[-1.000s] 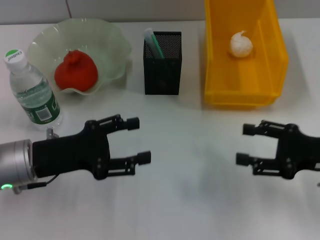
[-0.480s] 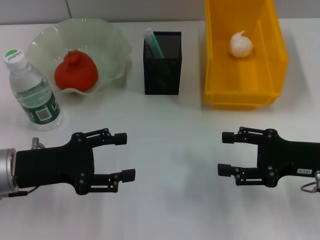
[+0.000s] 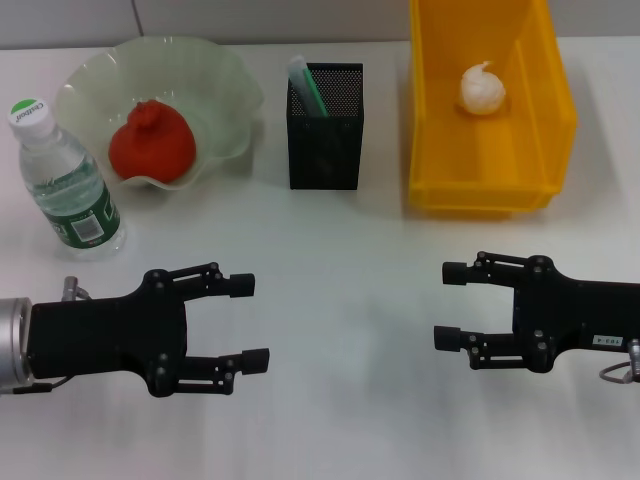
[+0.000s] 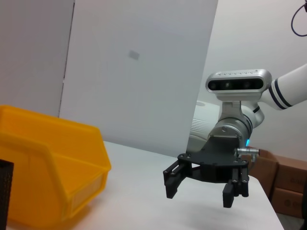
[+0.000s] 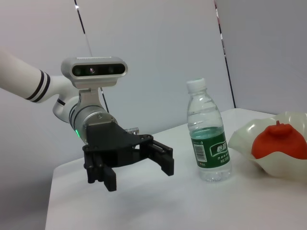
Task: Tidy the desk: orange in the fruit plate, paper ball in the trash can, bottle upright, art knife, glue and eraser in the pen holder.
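Left tool withdrew, right tool reached further in; bottle (image 3: 62,180) stands beyond left tool (image 3: 250,322).

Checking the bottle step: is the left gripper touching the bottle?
Apart. The head view shows bare table between the left gripper and the upright bottle; the gripper is open and empty.

We see a plain white desk (image 3: 350,230) filling the head view, its far edge meeting a pale grey wall (image 3: 270,20) on which a thin dark vertical seam runs down at upper left. In the left wrist view we note a large white panel (image 4: 139,72) standing behind the desk beside a grey wall section, with brown cardboard boxes (image 4: 283,179) stacked low beyond the desk's end. In the right wrist view the backdrop is a smooth grey-white wall (image 5: 158,52) crossed by two thin dark lines, and the light is even and soft.
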